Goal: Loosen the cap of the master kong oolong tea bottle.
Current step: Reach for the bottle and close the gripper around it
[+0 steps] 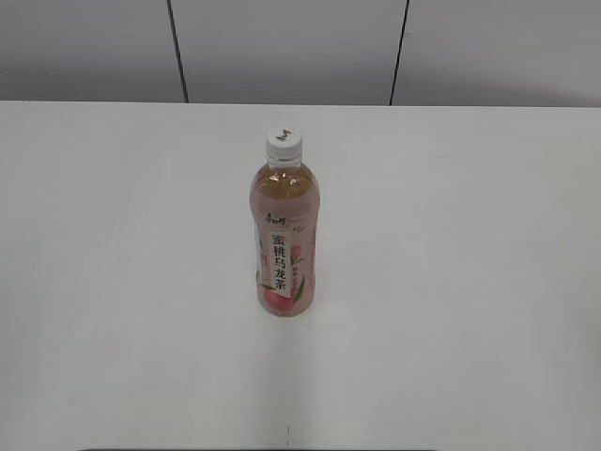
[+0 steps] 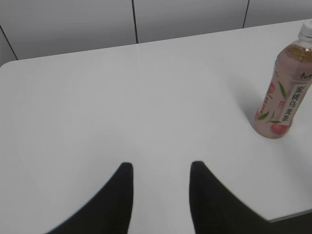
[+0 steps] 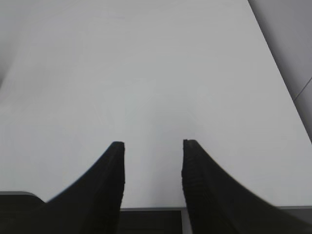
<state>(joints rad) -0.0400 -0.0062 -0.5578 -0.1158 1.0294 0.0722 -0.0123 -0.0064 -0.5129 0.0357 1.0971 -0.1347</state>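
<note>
The master kong oolong tea bottle (image 1: pixel 284 244) stands upright in the middle of the white table (image 1: pixel 113 282). It holds amber tea and has a pink peach label with a white strip of Chinese characters. Its white cap (image 1: pixel 283 143) sits on top. The bottle also shows at the right edge of the left wrist view (image 2: pixel 283 92), with the cap (image 2: pixel 306 29) cut off by the frame. My left gripper (image 2: pixel 161 165) is open and empty, well short of the bottle. My right gripper (image 3: pixel 153 144) is open and empty over bare table near its front edge. Neither gripper shows in the exterior view.
A grey panelled wall (image 1: pixel 282 47) runs behind the table's far edge. The table's front edge (image 3: pixel 151 208) lies just under my right gripper. The table's rounded far left corner (image 2: pixel 7 66) shows in the left wrist view.
</note>
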